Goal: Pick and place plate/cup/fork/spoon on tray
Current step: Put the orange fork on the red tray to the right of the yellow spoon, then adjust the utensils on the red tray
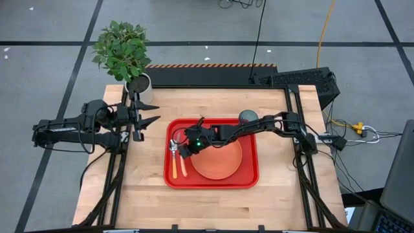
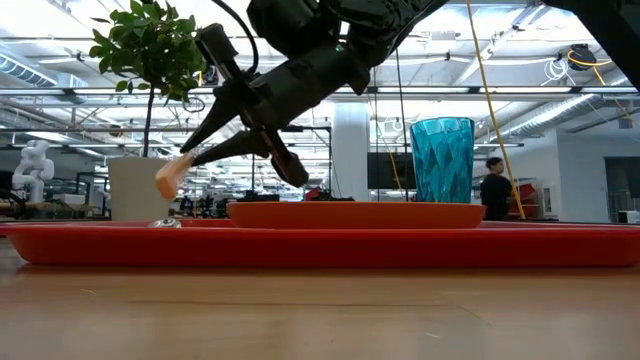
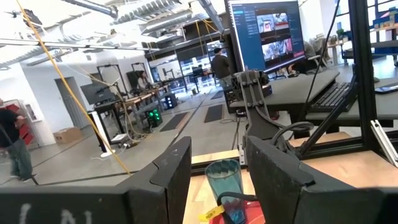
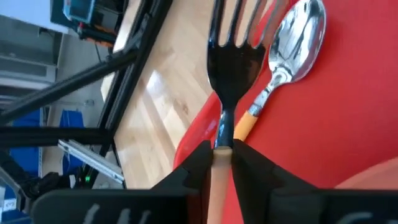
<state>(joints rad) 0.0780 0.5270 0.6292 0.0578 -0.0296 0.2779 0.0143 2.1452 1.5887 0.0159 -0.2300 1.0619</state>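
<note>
The red tray lies mid-table with the orange plate flat on it. The spoon lies along the tray's left side and also shows in the right wrist view. My right gripper is over that side, shut on the fork, beside the spoon. The teal cup stands upright by the tray's far rim. My left gripper is open and empty at the table's far left, above the table. My right gripper pinches the fork's orange handle between its two fingers, just behind the metal neck. The fingers lie along the fork, tines pointing away past them. The handle's free end is raised above the tray; I cannot tell whether the tines touch it.
A white pot with a green plant stands at the table's far left corner, close to my left gripper. Bare wood lies in front of the tray and to its left and right.
</note>
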